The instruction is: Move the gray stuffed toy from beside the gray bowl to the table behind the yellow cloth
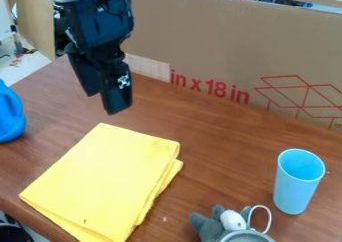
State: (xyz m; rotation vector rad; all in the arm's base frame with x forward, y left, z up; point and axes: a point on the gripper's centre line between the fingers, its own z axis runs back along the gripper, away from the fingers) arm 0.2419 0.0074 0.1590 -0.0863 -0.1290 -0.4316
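Note:
The black gripper (103, 102) hangs in the upper left, above the brown table, open with nothing between its fingers. Just in front of and below it, a folded yellow cloth (107, 178) lies flat, not touched by the gripper. A light blue cup (296, 186) stands upright at the right. Near the bottom edge sit a grey plush toy (208, 227) with a white loop and a grey bowl; the view's edge cuts both off. A blue plastic object (9, 116) is partly in view at the left edge.
A large cardboard sheet (214, 41) with red print stands along the back of the wooden table (214, 136). The table's front edge runs along the lower left, with a dark object (12, 232) below it.

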